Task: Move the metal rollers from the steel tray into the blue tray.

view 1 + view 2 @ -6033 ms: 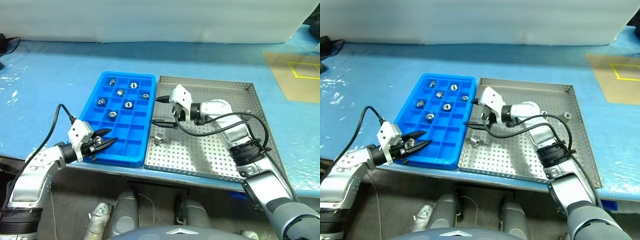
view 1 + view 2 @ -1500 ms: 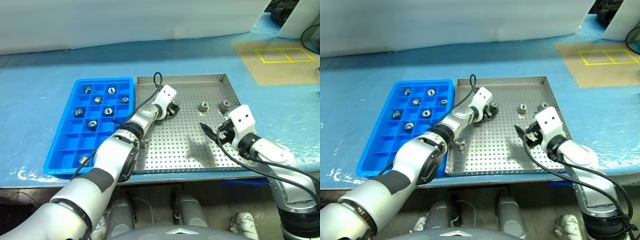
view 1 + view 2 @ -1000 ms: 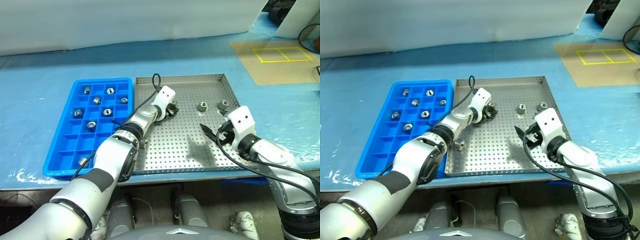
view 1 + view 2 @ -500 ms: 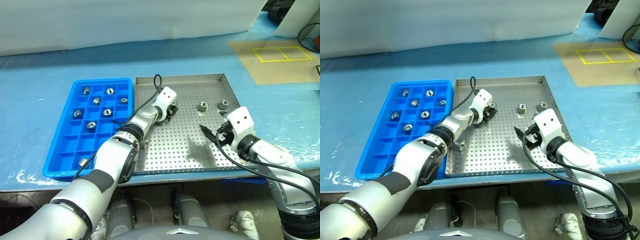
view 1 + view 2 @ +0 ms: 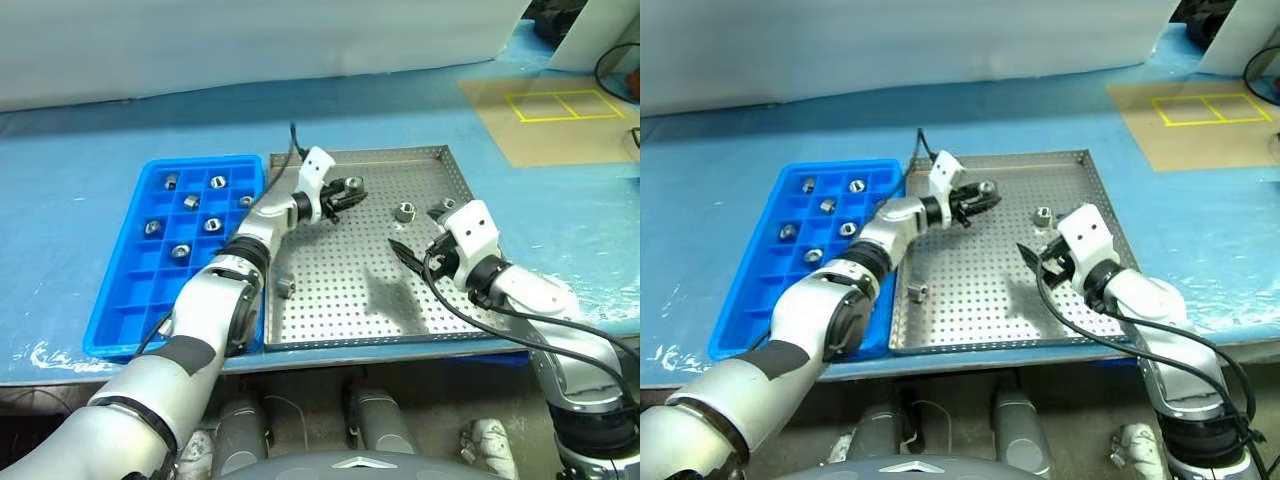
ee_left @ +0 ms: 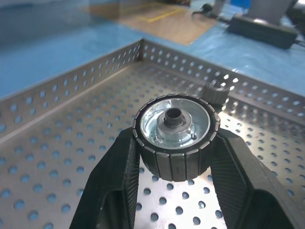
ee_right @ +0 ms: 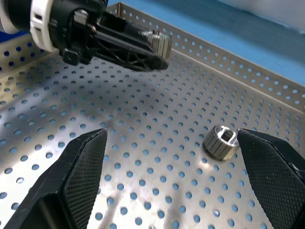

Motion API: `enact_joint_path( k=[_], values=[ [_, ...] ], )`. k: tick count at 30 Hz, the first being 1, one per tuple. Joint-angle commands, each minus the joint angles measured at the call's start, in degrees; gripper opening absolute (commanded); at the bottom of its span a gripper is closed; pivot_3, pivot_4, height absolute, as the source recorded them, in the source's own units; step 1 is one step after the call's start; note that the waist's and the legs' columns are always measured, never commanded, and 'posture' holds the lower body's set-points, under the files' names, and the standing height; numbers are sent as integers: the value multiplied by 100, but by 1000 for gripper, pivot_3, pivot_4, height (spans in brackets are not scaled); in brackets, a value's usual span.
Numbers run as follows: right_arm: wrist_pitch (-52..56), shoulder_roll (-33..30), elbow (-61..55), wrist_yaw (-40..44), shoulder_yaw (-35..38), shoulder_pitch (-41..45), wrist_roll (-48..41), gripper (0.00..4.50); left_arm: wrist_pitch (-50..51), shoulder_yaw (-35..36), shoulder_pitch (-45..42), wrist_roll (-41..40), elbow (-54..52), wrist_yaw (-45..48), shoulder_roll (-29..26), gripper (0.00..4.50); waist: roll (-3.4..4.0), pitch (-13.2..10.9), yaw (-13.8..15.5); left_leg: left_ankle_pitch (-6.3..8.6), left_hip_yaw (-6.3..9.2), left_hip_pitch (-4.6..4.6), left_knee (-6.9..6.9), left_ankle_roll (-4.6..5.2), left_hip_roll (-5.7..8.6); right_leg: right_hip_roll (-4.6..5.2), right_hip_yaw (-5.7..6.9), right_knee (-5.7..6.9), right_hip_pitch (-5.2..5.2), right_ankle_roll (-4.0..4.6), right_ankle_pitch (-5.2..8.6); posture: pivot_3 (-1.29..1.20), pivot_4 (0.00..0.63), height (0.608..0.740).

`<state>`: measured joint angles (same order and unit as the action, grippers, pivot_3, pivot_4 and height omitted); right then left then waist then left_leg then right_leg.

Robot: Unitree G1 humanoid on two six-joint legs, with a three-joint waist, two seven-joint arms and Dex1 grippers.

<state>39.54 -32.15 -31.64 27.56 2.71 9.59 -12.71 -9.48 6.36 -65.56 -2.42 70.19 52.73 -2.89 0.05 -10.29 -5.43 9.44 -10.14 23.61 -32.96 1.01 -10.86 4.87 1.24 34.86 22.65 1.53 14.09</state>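
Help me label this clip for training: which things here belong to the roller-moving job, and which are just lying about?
Job:
- metal rollers
- roller held in the left pincer
- steel tray
- blue tray
- right pincer, open over the steel tray

Lying about:
- brown mat with yellow squares
- blue table cover

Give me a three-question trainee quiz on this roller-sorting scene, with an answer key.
1. True or false: the left gripper is shut on a metal roller.
2. The right gripper is: A) open B) shut on a roller C) shut empty.
3. Where does the roller ahead of the right gripper lie?

Key: 1 true. 2 A. 3 On the floor of the steel tray, not yet in the blue tray.
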Motion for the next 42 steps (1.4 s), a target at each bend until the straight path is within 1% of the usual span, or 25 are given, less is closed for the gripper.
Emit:
enact_joint_path(
  k=[1, 3, 6, 8, 10, 14, 17, 18, 19, 22, 24, 27, 29, 31, 34, 37, 42],
  values=[
    [-211, 20, 158, 182, -65, 381, -118, 4500, -278, -133, 106, -92, -580, 740, -383, 1778, 1, 0, 15, 0, 0, 0, 1, 0, -1, 0, 1, 1, 0, 0, 0, -450, 150, 740],
    [-290, 46, 395, 335, -158, 683, -168, 4500, -184, -227, 388, -194, -1031, 1339, -687, 1778, 3, 0, 22, -1, -1, -1, 4, -1, -1, 0, 0, 2, 0, 0, 0, -417, 150, 740],
    [-501, 93, 825, 599, -407, 1107, -154, 4500, 468, -243, 964, -631, -2165, 2251, -1230, 1778, 3, -1, 68, -1, -3, -2, 10, -1, -1, 2, 0, 3, 2, 1, 0, -336, 150, 740],
    [-681, 168, 1167, 759, -599, 1391, -106, 4500, 887, -237, 1327, -828, -3007, 2459, -1617, 1778, 1, -2, 143, -3, -3, 0, 13, -3, -3, 3, 3, 14, 12, 2, -1, -279, 150, 740],
    [-895, 278, 1529, 928, -789, 1678, -65, 4500, 1303, -133, 1606, -1014, -3751, 2417, -1985, 1778, 0, -4, 223, -6, -4, 9, 12, -8, -5, 4, 6, 43, 33, 3, 0, -217, 150, 740],
    [-1340, 601, 2308, 1319, -1142, 2322, -20, 4500, 2054, 177, 2148, -1353, -5034, 2048, -2687, 1778, 4, -7, 484, -15, -3, 12, 12, -24, -10, 6, 14, 77, 51, 13, 6, -81, 150, 740],
    [-1615, 794, 2749, 1567, -1311, 2640, 24, 4500, 2383, 378, 2522, -1520, -5656, 1694, -3000, 1778, 6, -7, 632, -20, -3, 9, 14, -36, -9, 7, 15, 84, 52, 15, 7, -56, 150, 740],
    [-1706, 830, 2889, 1655, -1340, 2716, 33, 4500, 2460, 420, 2645, -1563, -5831, 1589, -3072, 1778, 6, -7, 685, -21, -4, 8, 15, -40, -10, 6, 15, 84, 52, 15, 7, 48, 150, 740],
    [-1861, 938, 3155, 1792, -1439, 2872, 65, 4500, 2612, 597, 2955, -1638, -6162, 1447, -3229, 1778, 5, -7, 772, -23, -3, 8, 17, -43, -9, 7, 17, 84, 51, 15, 8, 85, 150, 740],
    [-2371, 1361, 4041, 2206, -1755, 3392, 182, 4500, 3111, 1546, 4309, -1907, -7245, 921, -3659, 1778, 3, -7, 788, -24, -2, 12, 20, -58, -10, 7, 15, 87, 62, 15, 8, 173, 150, 740],
    [-2575, 1515, 4350, 2345, -1796, 3551, 224, 4500, 3275, 1922, 4900, -2041, -7592, 637, -3741, 1778, 0, -8, 816, -20, 2, 24, 29, -72, -17, 2, 20, 87, 80, 17, 9, 188, 150, 740],
    [-2790, 1672, 4640, 2470, -1797, 3658, 281, 4500, 3263, 2287, 5558, -2108, -7876, 260, -3698, 1778, -6, -11, 1061, -34, 11, 35, 44, -94, -33, -13, 46, 87, 82, 28, 15, 233, 150, 740],
    [-2858, 1781, 4751, 2541, -1793, 3699, 281, 4500, 3286, 2550, 6013, -2192, -8139, -37, -3549, 1778, -7, -11, 1171, -35, 12, 34, 42, -98, -40, -18, 50, 87, 77, 28, 16, 256, 150, 740],
    [-2779, 1825, 4704, 2706, -1777, 3687, 187, 4500, 3285, 2629, 6328, -2284, -8360, -336, -3327, 1778, -7, -11, 1268, -35, 14, 33, 42, -100, -41, -16, 52, 85, 72, 28, 16, 263, 150, 740],
    [-2442, 1809, 4480, 3053, -1729, 3652, -72, 4500, 3237, 2509, 6537, -2318, -8474, -556, -3187, 1778, -10, -11, 1369, -41, 17, 27, 38, -111, -48, -19, 51, 84, 65, 28, 16, 260, 150, 740],
    [-2017, 1733, 4158, 3418, -1747, 3630, -331, 4500, 3117, 2318, 6557, -2278, -8322, -598, -3146, 1778, -11, -11, 1416, -54, 20, 18, 40, -132, -61, -34, 46, 89, 65, 28, 15, 235, 150, 740],
    [-2001, 1719, 4041, 3353, -1796, 3590, -145, 4500, 2799, 1958, 6163, -2126, -7647, -697, -3102, 1778, -14, -9, 1413, -75, 21, -18, 66, -167, -78, -56, 35, 92, 52, 39, 9, 205, 150, 740]
  ],
)
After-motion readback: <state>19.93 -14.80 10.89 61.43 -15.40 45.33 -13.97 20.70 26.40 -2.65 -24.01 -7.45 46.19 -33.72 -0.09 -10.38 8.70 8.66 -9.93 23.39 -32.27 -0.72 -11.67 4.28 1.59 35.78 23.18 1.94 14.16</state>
